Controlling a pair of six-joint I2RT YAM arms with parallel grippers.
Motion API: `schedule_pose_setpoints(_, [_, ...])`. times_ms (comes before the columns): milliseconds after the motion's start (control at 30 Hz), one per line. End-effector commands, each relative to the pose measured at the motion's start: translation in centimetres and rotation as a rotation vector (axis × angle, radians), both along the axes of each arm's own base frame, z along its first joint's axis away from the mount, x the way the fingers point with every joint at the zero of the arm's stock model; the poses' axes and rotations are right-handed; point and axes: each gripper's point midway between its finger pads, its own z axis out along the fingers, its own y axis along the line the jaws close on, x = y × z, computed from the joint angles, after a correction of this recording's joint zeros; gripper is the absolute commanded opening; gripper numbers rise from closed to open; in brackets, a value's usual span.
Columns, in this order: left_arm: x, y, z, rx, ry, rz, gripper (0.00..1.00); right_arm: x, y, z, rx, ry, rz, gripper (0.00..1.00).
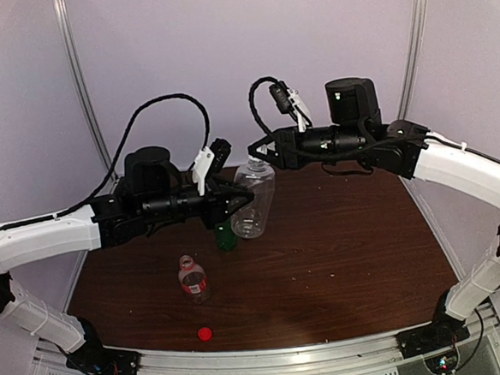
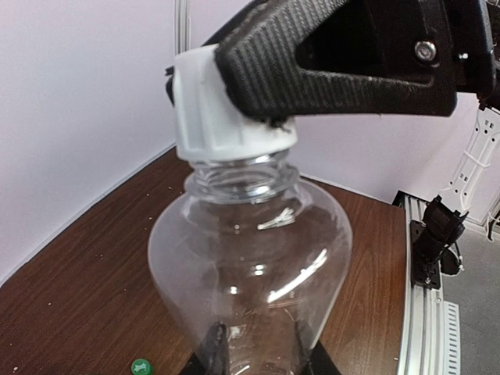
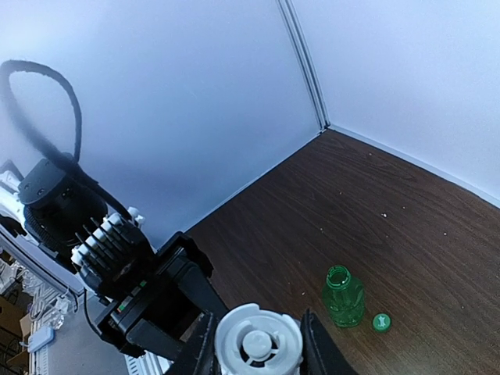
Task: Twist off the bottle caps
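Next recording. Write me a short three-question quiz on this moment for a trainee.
1. True or false: the small round red plastic cap lies loose on the dark brown wooden table.
2. The left gripper holds the large clear ribbed plastic bottle. The right gripper is shut on: A its white-grey round plastic cap; B the bottle's base; C nothing.
3. What lies beside the open slim green plastic bottle?
Key: 1 true; 2 A; 3 its small round green plastic cap.
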Motion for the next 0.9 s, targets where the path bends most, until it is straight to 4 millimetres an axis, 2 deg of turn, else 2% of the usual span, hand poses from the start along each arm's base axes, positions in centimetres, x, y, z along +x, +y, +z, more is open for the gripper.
schedule_pose_setpoints(0, [-0.4,-0.2,2.4,-0.057,-0.058,-0.02,0.04,-1.7,0.4,1.9,0.047,-0.095,0.143,0.19])
schedule_pose_setpoints(133, [-1.8,0.1,2.7,-0.068,-0.072,-0.082,0.04,-4.3,0.6,2.0,0.048,-0.202,0.378,0.19])
schedule_pose_setpoints(233, [-4.1,0.0,3.4,-0.094,-0.08,-0.198,0.04,-6.3,0.4,1.2,0.04,-0.26,0.558,0.23])
schedule_pose_setpoints(400, [-7.0,0.0,4.4,-0.13,-0.066,-0.347,0.05,-7.2,-0.1,1.0,0.096,-0.248,0.737,0.24])
schedule_pose_setpoints(567, [-7.4,0.2,4.4,-0.135,-0.066,-0.361,0.05,-7.1,0.2,0.8,0.1,-0.23,0.765,0.31])
schedule_pose_setpoints(867, [-6.0,-0.2,3.6,-0.113,-0.059,-0.303,0.05,-5.8,-0.4,1.5,0.074,-0.215,0.614,0.47])
